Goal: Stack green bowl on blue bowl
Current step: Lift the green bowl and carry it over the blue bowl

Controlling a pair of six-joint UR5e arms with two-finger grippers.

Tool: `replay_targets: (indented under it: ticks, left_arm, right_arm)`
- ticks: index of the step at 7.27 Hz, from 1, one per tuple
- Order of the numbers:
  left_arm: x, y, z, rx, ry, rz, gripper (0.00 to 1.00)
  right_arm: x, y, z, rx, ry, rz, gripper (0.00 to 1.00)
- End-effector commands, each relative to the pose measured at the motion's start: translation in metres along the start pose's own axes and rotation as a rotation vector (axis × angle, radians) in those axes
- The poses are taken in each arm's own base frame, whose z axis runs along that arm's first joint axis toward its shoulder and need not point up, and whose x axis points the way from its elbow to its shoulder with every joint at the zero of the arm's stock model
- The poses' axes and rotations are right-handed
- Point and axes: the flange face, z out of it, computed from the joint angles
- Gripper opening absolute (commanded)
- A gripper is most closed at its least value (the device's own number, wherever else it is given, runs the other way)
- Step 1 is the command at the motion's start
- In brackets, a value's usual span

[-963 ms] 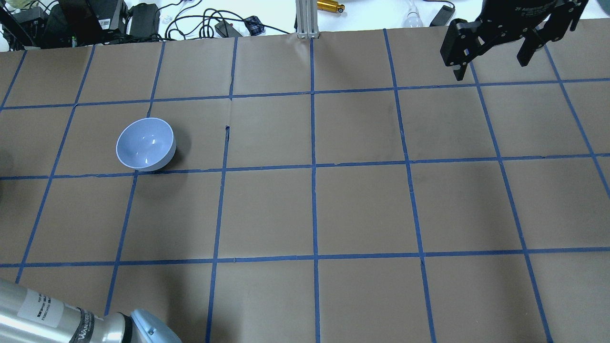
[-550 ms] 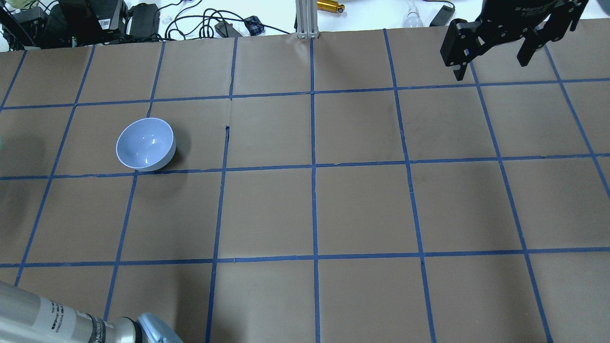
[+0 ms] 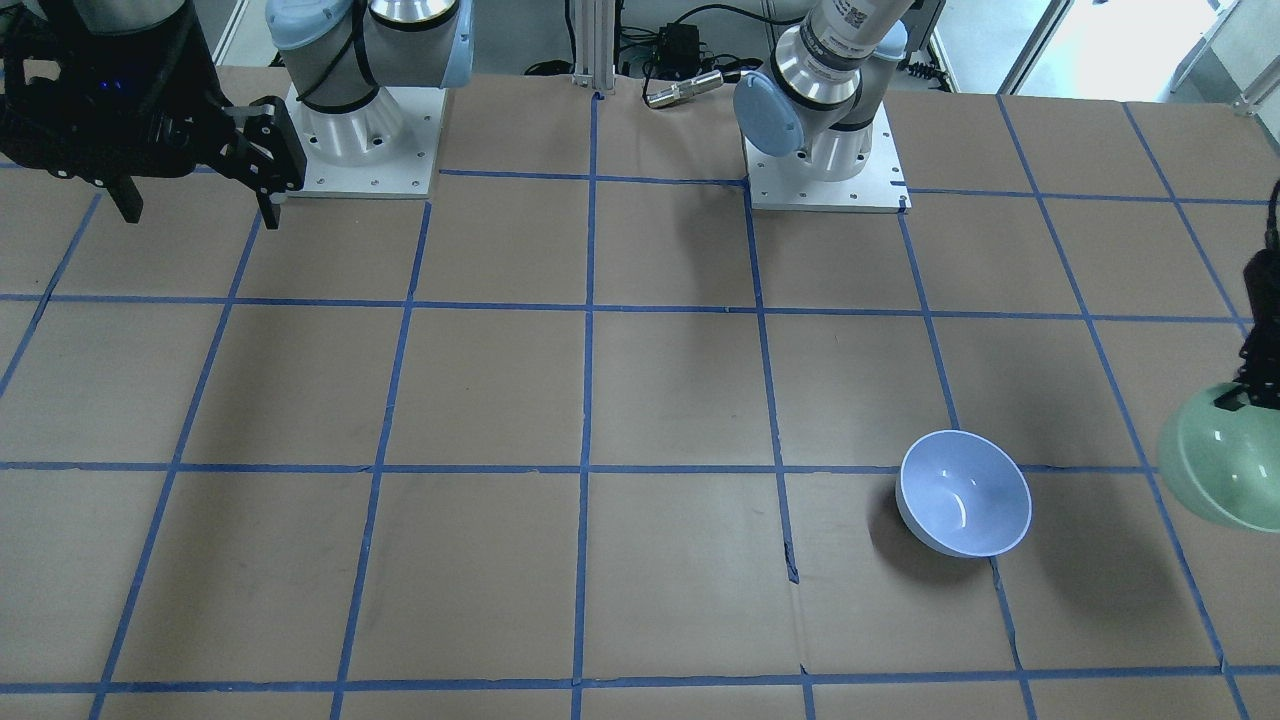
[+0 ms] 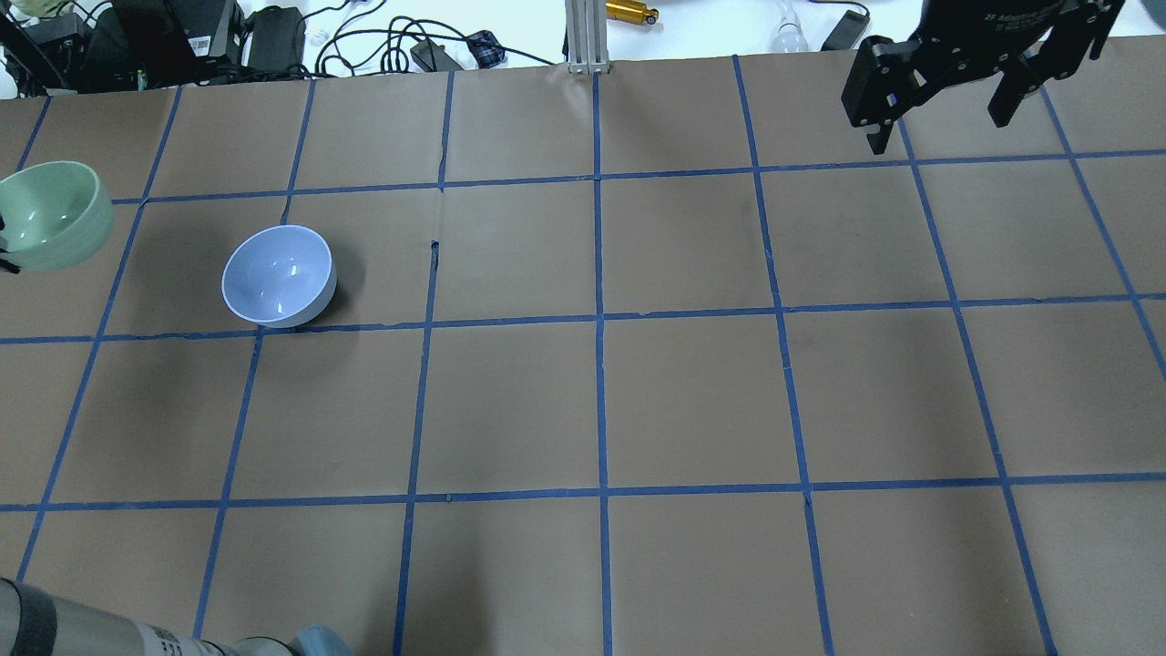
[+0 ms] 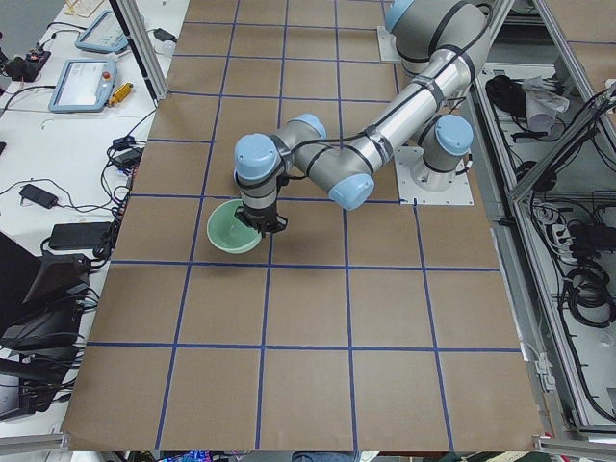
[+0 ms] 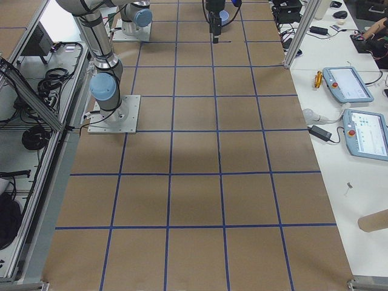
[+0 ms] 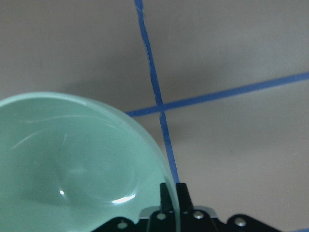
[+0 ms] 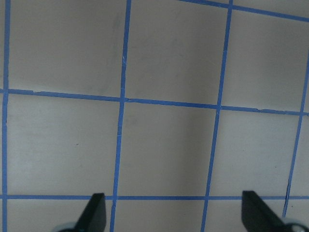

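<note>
Now the green bowl has swung into the overhead view at its left edge, where a moment ago there was only shadow. The left gripper pinches its rim and holds it upright above the worktop, near the blue bowl but not yet over it. The carry looks well underway. I count one green bowl, one blue bowl, two grippers; the right gripper hangs spread and empty, well apart.
</note>
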Motion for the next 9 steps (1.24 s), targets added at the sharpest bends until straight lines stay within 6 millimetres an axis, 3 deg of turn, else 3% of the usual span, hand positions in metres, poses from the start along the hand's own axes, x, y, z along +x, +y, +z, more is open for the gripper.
replay_targets:
  ticks: [1,3,5,7,9]
  left_arm:
    - [-0.001,-0.085,0.005,0.047,-0.001,-0.029,0.00]
    - [-0.004,-0.155,0.011,0.045,0.008,-0.101,0.00]
    - [0.002,-0.195,0.042,-0.006,-0.050,-0.132,0.00]
    - [-0.002,-0.210,0.059,-0.028,-0.087,-0.161,0.00]
    - [-0.013,-0.208,0.071,-0.044,-0.124,-0.152,0.00]
  right_arm:
    - [0.000,0.000,0.000,0.000,0.000,0.000,1.00]
    - [0.000,0.000,0.000,0.000,0.000,0.000,1.00]
    - [0.000,0.000,0.000,0.000,0.000,0.000,1.00]
    - [0.000,0.000,0.000,0.000,0.000,0.000,1.00]
    - [0.000,0.000,0.000,0.000,0.000,0.000,1.00]
